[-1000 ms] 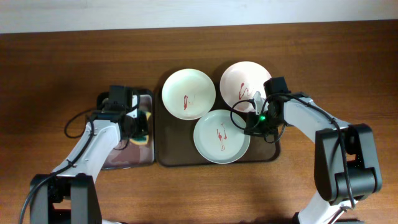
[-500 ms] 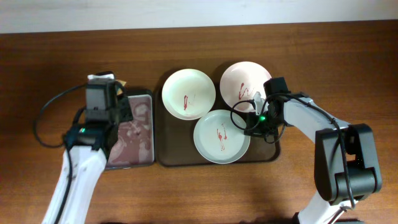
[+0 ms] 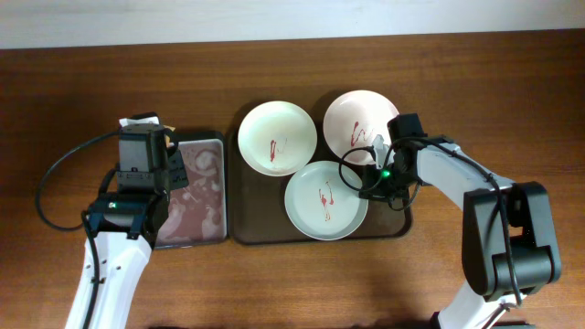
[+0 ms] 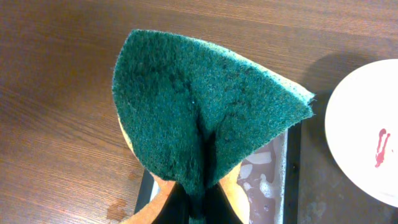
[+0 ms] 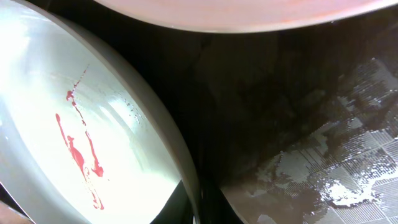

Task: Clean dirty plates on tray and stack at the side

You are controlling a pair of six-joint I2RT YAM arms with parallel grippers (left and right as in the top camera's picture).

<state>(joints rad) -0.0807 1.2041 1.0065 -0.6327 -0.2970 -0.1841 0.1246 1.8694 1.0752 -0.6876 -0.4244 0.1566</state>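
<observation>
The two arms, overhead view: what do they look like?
The left arm and the right arm have smooth white links and bulky black joints. A small green light shows near each wrist. A thin black cable loops out beside the left arm, another curls by the right wrist.

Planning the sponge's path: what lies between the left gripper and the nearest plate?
Overhead shows just the grey tray and the brown tray's left rim.

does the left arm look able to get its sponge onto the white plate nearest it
Probably yes: the sponge in the left fingers hangs over the grey tray, right beside that plate, with nothing between.
</observation>
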